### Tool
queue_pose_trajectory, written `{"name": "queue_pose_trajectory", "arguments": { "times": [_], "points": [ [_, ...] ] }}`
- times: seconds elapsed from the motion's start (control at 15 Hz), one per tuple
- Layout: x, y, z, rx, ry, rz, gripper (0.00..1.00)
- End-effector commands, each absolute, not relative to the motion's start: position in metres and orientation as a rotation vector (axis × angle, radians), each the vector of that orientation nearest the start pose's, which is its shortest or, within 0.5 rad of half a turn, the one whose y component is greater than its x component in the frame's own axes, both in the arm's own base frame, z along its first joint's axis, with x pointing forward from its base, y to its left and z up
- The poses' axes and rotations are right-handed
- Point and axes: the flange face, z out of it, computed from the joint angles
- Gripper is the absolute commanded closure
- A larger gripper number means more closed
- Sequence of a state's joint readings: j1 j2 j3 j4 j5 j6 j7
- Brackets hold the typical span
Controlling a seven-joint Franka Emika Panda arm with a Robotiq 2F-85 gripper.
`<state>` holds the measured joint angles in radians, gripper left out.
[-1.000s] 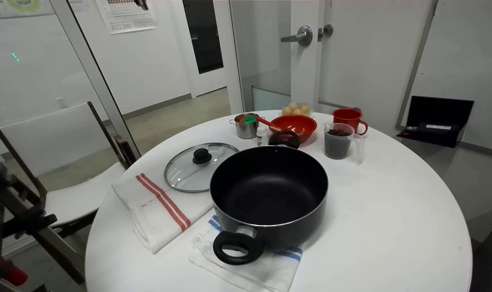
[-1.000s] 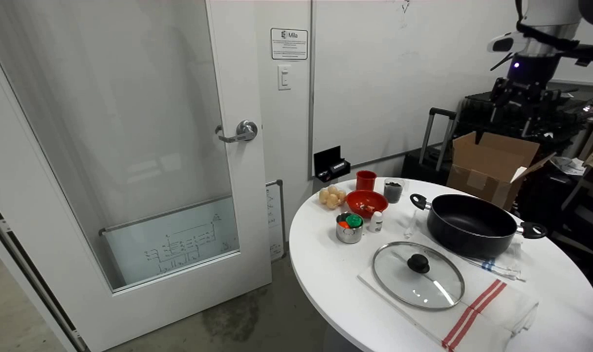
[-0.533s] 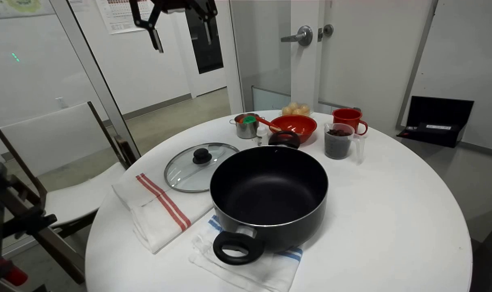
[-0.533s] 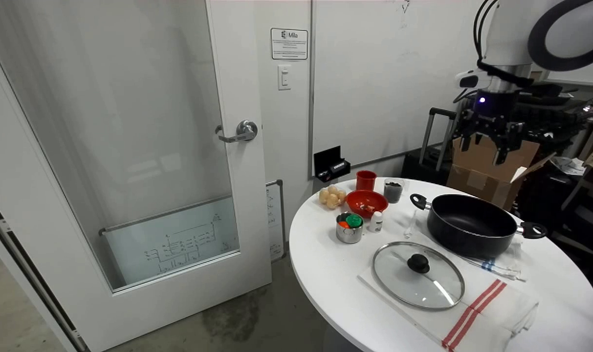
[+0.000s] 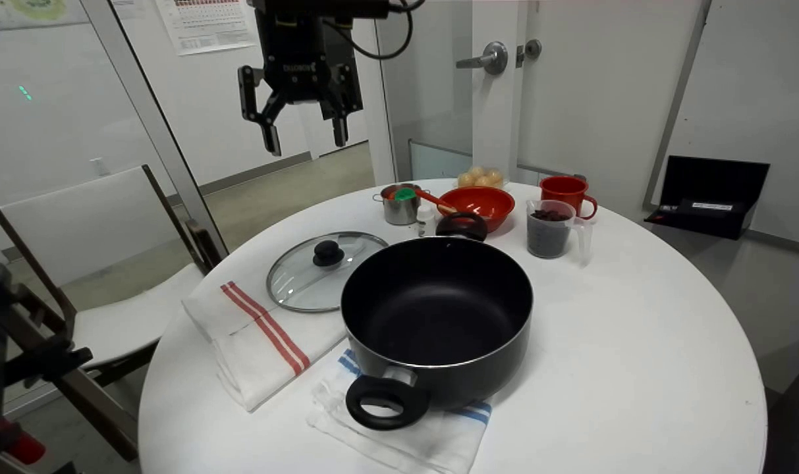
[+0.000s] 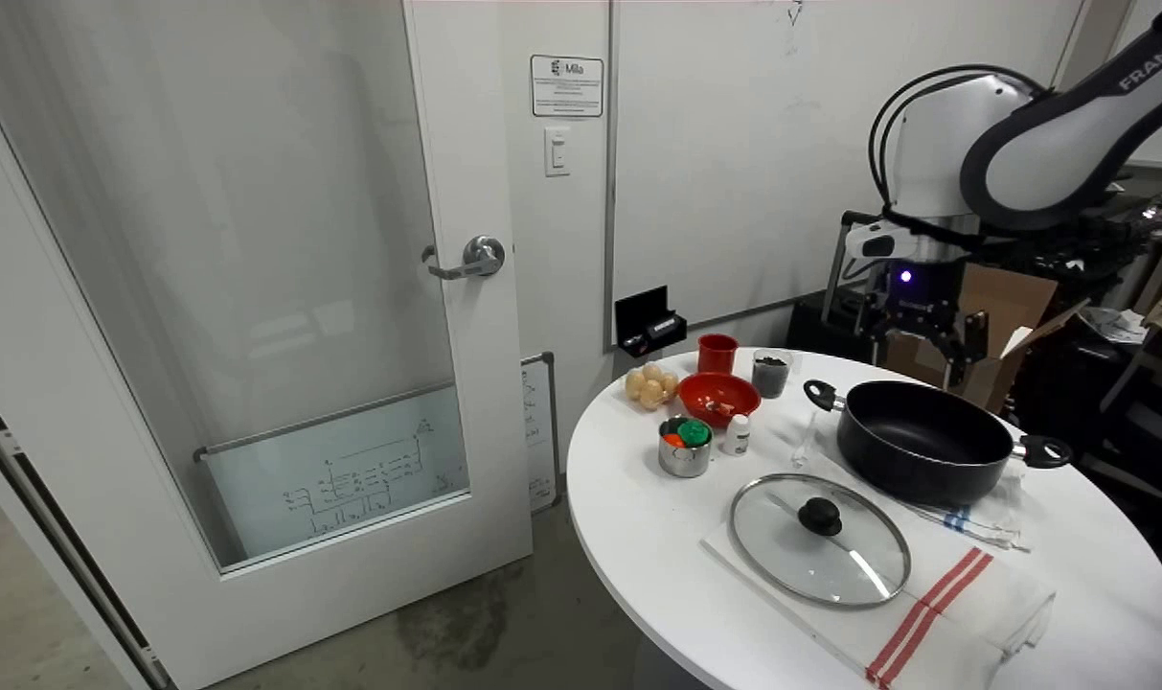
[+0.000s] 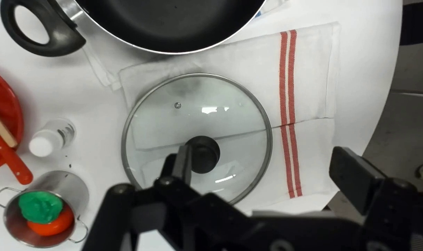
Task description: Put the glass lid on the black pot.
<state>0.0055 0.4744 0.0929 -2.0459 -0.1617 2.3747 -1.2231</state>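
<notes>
Above the round white desk (image 5: pixel 636 368), a black two-fingered claw (image 5: pixel 307 140) is held released, its fingers (image 7: pixel 352 176) spread wide, well apart from the things below. Toward the desk edge nearest the white chair (image 5: pixel 103 243), the round clear glass lid with a metal rim (image 6: pixel 806 556) is laid flat, mostly over a folded white towel with two red stripes (image 7: pixel 312 104); its black knob (image 7: pixel 205 153) is pointed upward and is partly hidden by one finger in the wrist view. Farther in from that edge, just beside the lid, the wide black pot with looped handles (image 5: pixel 437 316) is stood upright, its black inside exposed, on a white cloth with blue stripes (image 5: pixel 432 441). Toward the edge nearest the glass-panelled white door (image 6: pixel 284 326), a shiny red bowl (image 5: pixel 498 204), a cluster of pale round objects (image 6: pixel 650 386) and a small steel pot (image 6: pixel 684 465) holding a green piece (image 7: pixel 40 207) and an orange piece (image 7: pixel 56 223) are grouped, with a small white bottle (image 6: pixel 737 436) set just beside the steel pot. Nearest the edge facing the whiteboard (image 6: pixel 734 144), a red mug (image 6: pixel 717 355) and a clear measuring cup (image 5: pixel 545 242) filled with dark pieces (image 5: pixel 549 216) are placed just beside each other.
</notes>
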Motion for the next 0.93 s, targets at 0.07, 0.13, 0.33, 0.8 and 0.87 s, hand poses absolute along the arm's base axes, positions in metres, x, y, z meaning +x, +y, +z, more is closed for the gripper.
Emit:
{"name": "queue_pose_trajectory", "arguments": {
  "times": [0.07,0.13,0.33,0.8,0.87],
  "points": [
    [0.593,0.067,0.158,-2.238,-2.115,0.202,0.0],
    [0.596,0.07,0.152,-2.23,-2.117,0.183,0.0],
    [0.601,0.079,0.135,-2.197,-2.157,0.159,0.0],
    [0.596,0.081,0.134,-2.199,-2.141,0.191,0.0],
    [0.596,0.081,0.134,-2.199,-2.141,0.19,0.0]
  ]
}}
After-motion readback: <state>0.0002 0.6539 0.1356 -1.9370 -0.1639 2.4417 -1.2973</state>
